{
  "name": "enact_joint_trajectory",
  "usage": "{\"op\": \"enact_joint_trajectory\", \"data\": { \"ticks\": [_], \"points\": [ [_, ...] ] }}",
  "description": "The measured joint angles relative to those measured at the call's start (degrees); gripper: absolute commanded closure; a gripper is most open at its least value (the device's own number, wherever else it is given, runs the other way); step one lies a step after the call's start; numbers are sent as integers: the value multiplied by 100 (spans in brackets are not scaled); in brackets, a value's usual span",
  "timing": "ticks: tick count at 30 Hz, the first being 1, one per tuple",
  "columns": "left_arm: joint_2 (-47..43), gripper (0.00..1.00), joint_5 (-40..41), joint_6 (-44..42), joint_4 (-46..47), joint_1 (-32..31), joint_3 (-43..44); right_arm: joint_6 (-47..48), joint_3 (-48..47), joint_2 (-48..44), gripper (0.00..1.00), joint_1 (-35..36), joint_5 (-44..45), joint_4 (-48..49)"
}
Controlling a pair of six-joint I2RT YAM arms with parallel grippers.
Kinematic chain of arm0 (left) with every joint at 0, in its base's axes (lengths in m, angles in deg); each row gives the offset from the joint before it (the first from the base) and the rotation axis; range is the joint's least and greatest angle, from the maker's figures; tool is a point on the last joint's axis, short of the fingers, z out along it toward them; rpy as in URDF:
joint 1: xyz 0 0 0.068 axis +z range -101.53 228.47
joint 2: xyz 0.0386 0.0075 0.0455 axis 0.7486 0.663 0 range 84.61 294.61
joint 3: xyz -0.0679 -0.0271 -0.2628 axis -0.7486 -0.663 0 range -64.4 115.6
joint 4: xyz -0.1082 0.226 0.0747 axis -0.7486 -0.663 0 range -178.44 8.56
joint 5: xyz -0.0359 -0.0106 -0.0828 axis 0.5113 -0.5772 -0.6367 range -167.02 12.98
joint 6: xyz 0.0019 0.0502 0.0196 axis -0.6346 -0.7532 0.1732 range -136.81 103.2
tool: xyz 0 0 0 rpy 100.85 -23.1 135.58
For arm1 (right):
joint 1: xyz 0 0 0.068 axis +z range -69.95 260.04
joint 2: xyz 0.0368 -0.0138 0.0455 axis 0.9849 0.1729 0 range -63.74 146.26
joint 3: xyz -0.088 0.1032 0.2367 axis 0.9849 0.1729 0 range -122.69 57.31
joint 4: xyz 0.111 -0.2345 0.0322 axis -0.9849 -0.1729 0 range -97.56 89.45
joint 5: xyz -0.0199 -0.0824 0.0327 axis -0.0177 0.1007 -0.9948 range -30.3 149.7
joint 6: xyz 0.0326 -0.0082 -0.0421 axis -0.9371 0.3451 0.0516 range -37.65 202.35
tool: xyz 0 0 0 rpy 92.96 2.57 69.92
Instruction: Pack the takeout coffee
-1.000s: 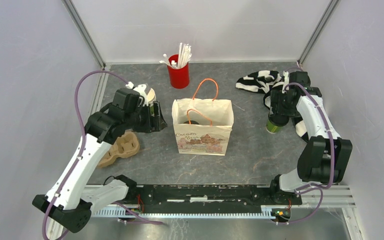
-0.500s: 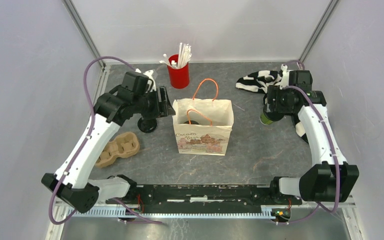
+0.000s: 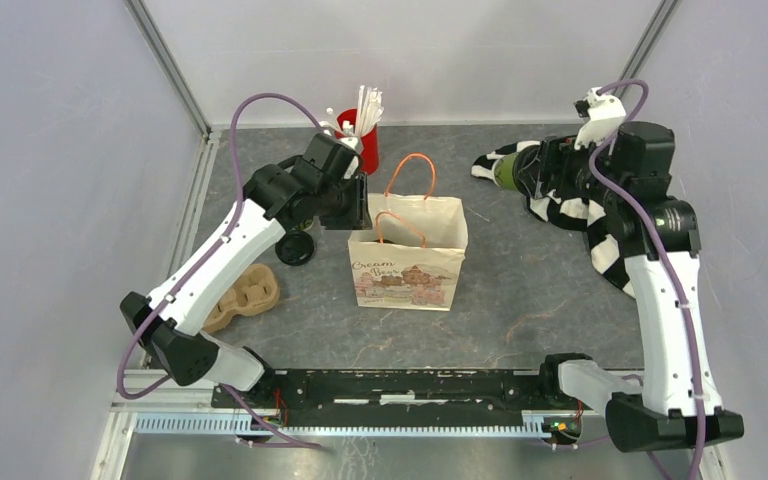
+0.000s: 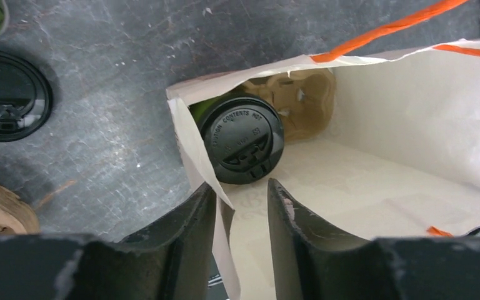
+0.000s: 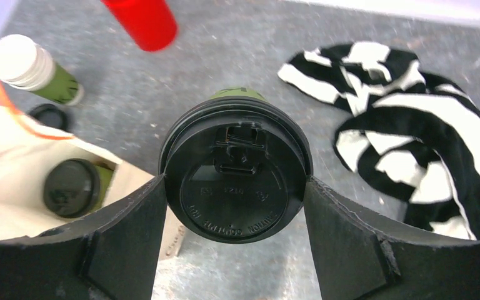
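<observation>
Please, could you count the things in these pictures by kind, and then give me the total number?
Lidded green cups: 2
Loose black lid: 1
Stack of lidless cups: 1
Red cup of sticks: 1
Paper bag: 1
Cardboard carriers: 2
Striped cloth: 1
Total: 9

Looks like a robotics lab, more exactly a small test cell. Closed on three sides by plain white panels (image 3: 410,50) held in aluminium corner posts (image 3: 167,65). Floored with a dark grey, scratched tabletop (image 3: 520,300). Fitted at the near edge with a black mounting rail (image 3: 410,385), carrying a left arm (image 3: 210,270) and a right arm (image 3: 665,300) with loose purple cables (image 3: 265,96). Set with café props: a printed paper bag (image 3: 407,270), a red cup of white sticks (image 3: 357,150), a cardboard cup carrier (image 3: 240,300).
</observation>
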Motion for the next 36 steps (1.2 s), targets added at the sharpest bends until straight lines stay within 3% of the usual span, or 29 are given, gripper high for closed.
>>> {"op": "enact_joint_trajectory", "data": {
  "ticks": [12,18,25,31,36],
  "points": [
    [227,87,833,-74,26,-42,111,-98,-2,-490,83,271,-1576,852],
    [278,62,1091,-234,22,-55,240,-96,-4,-492,85,431,-1803,977],
    [275,57,1220,-234,-2,-52,240,-101,-2,-505,85,439,-1812,997],
    [299,75,1209,-234,17,-55,216,-142,-13,-520,86,439,-1860,1060],
    [374,98,1233,-269,138,-55,216,-144,-13,-520,86,503,-2050,1091]
  ]
}}
